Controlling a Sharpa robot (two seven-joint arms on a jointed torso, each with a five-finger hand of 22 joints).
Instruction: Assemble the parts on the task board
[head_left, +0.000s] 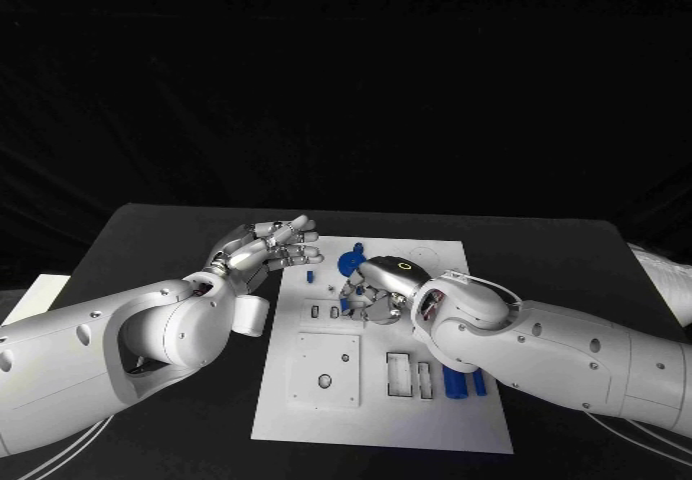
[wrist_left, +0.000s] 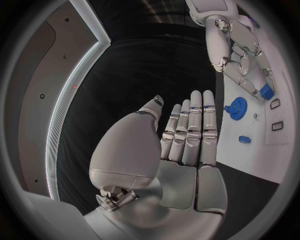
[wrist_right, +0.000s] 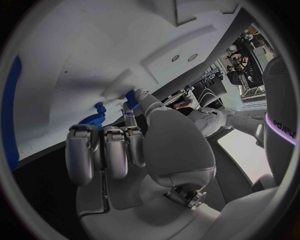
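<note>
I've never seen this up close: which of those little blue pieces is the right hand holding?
The small blue part pinched in the right hand; the blue gear and tiny blue piece lie untouched on the task board.

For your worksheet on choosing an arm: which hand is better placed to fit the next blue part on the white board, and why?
The right hand: it is over the board and pinches a small blue part. The left hand is open beside the board's edge, holding nothing.
</note>
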